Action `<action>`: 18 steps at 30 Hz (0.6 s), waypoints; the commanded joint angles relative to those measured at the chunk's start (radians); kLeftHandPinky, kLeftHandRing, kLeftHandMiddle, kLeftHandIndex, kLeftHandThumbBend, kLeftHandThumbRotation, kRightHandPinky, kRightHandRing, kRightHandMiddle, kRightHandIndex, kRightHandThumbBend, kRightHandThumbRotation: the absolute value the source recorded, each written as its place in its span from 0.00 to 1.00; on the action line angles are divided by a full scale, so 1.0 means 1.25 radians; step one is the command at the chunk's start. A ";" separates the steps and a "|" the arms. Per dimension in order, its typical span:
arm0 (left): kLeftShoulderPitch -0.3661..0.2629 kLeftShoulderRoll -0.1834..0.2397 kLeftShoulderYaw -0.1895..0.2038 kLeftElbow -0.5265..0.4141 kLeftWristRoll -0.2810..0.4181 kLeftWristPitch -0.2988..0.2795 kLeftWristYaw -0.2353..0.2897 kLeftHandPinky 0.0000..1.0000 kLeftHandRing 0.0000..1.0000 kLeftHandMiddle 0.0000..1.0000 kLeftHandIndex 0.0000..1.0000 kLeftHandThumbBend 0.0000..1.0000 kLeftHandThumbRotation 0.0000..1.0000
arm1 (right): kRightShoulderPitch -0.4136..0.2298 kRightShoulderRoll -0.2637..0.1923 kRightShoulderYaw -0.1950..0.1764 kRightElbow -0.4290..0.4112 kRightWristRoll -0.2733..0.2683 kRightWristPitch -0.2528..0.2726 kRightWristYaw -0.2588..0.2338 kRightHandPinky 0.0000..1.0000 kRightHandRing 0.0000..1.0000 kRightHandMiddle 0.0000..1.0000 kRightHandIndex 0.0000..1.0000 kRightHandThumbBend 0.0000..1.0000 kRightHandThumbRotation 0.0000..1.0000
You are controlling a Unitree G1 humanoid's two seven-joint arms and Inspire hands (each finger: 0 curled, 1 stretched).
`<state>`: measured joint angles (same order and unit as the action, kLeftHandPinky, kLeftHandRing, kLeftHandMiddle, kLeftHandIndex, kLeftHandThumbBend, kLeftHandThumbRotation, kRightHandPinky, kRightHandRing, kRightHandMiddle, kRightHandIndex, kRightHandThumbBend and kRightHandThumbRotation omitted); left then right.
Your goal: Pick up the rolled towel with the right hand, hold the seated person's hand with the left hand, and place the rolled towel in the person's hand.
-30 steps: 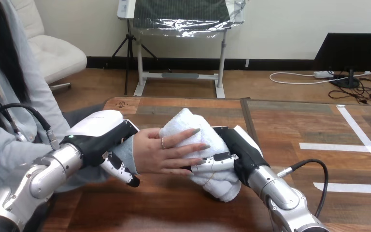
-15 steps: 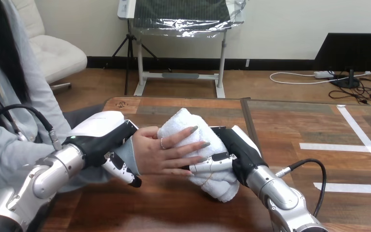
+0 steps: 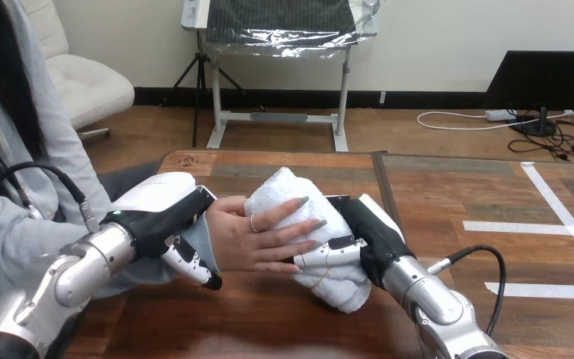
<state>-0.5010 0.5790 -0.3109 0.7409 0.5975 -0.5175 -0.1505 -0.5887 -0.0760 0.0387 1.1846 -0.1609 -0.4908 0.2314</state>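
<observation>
Lying under the person's hand (image 3: 248, 241), thick white fluffy rolled towel (image 3: 287, 190), slanted

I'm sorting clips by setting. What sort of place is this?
Probably a robot test bench: white tape marks on the table, and the right hand gripping a towel under a seated person's hand while the left hand clasps their wrist.

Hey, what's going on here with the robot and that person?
The robot is handing a rolled towel to a person seated at the view's left. Its right hand has its fingers curled round the towel and holds it under the person's hand, which lies draped over the roll. Its left hand grips the person's wrist at the sleeve. The right hand has not yet let the towel go.
</observation>
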 commanded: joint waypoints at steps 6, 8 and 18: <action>-0.162 -0.052 0.008 -0.083 -0.031 -0.056 0.009 0.23 0.29 0.36 0.38 0.83 0.00 | -0.043 0.035 0.039 -0.045 -0.013 -0.040 0.033 0.29 0.34 0.41 0.45 0.80 0.00; -0.161 -0.052 0.008 -0.083 -0.032 -0.056 0.008 0.23 0.29 0.36 0.38 0.83 0.00 | -0.043 0.035 0.038 -0.044 -0.012 -0.039 0.035 0.29 0.34 0.41 0.45 0.80 0.00; -0.157 -0.049 0.011 -0.087 -0.034 -0.057 0.006 0.24 0.30 0.37 0.38 0.83 0.00 | -0.042 0.036 0.035 -0.043 -0.008 -0.044 0.040 0.29 0.34 0.42 0.45 0.80 0.00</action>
<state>-0.5185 0.5713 -0.3109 0.7408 0.5973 -0.5220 -0.1527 -0.5878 -0.0825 0.0385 1.1846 -0.1601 -0.4910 0.2434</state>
